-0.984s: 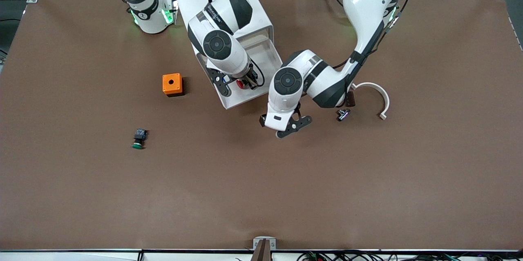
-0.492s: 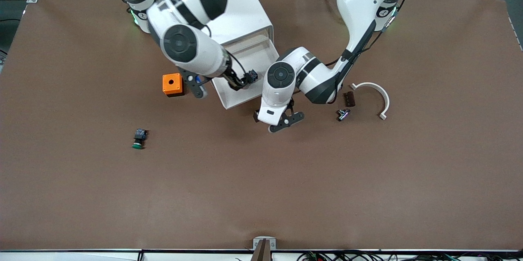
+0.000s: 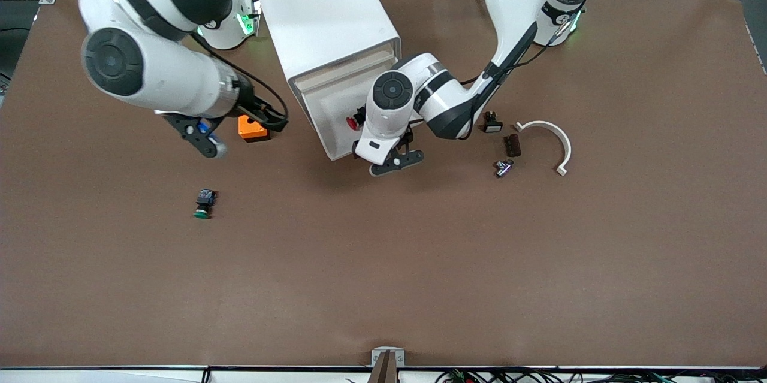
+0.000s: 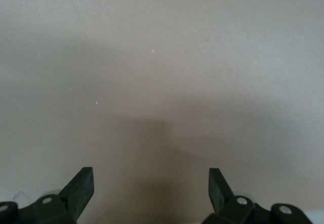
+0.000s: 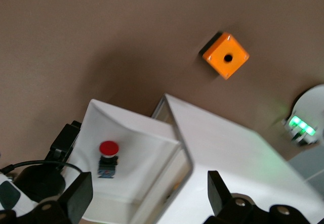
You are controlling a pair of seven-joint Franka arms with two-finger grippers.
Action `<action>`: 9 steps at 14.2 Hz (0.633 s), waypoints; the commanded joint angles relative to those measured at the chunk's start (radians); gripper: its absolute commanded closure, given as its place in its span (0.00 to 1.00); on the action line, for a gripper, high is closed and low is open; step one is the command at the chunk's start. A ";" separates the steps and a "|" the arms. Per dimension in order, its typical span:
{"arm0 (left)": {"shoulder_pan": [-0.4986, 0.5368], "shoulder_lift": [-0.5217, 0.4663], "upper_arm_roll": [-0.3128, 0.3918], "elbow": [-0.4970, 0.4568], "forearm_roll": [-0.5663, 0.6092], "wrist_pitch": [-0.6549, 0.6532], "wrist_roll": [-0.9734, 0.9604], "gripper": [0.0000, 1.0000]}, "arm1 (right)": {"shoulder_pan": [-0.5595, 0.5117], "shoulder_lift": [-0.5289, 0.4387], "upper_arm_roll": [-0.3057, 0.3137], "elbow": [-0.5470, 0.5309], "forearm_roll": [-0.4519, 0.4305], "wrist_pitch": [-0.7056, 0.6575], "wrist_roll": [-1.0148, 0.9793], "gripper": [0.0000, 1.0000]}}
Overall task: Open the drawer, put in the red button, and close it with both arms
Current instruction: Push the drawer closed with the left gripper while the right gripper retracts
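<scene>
Brown matte covering lies flat over the whole table [image 3: 383, 287]. Nearest the front camera among the loose things is a small pushbutton with a green cap [image 3: 204, 202] and a dark block body, lying toward the right arm's end. Farther up, toward the left arm's end, a small metal piece [image 3: 503, 167], a dark brown ridged block [image 3: 512, 145], a white plastic half-ring [image 3: 548, 140] and a small black part [image 3: 491, 123] sit near one another.

The left gripper [image 3: 390, 159] hangs low just at the front of the open drawer [image 3: 329, 110], its black fingers [image 4: 81, 188] spread wide with nothing between them; its wrist view shows only a plain pale surface close up. The drawer is a smooth white tray pulled out of a boxy white cabinet [image 3: 326, 14] with rounded corners. The red button [image 3: 353, 123] rests inside the drawer near its front wall; the right wrist view shows it [image 5: 108, 158] with its round red cap and black-and-blue body on the drawer floor.

An orange cube with a round hole in its top [image 3: 251, 129] sits on the table beside the drawer, toward the right arm's end. The right gripper [image 3: 207, 138] is up in the air just beside that cube, jaws spread and empty. Both glossy white arms [image 3: 156, 74] carry black joint bands.
</scene>
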 commanded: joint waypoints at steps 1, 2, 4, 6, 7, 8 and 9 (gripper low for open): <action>0.010 -0.019 -0.038 -0.017 -0.019 0.001 0.010 0.00 | -0.074 -0.035 0.015 -0.020 -0.039 -0.034 -0.186 0.00; 0.010 -0.017 -0.044 -0.017 -0.040 -0.005 0.010 0.00 | -0.107 -0.046 0.015 -0.030 -0.049 -0.037 -0.253 0.00; 0.009 -0.017 -0.064 -0.017 -0.056 -0.015 0.007 0.00 | -0.159 -0.063 0.015 -0.050 -0.096 -0.037 -0.401 0.00; 0.006 -0.014 -0.090 -0.019 -0.059 -0.025 -0.002 0.00 | -0.203 -0.084 0.015 -0.069 -0.147 -0.034 -0.528 0.00; 0.001 -0.013 -0.097 -0.022 -0.063 -0.025 -0.005 0.00 | -0.216 -0.088 0.015 -0.069 -0.185 -0.031 -0.582 0.00; -0.002 -0.013 -0.098 -0.026 -0.069 -0.027 -0.007 0.00 | -0.226 -0.091 0.015 -0.067 -0.219 -0.026 -0.628 0.00; -0.005 -0.013 -0.101 -0.035 -0.077 -0.025 -0.008 0.00 | -0.242 -0.092 0.015 -0.066 -0.246 -0.011 -0.677 0.00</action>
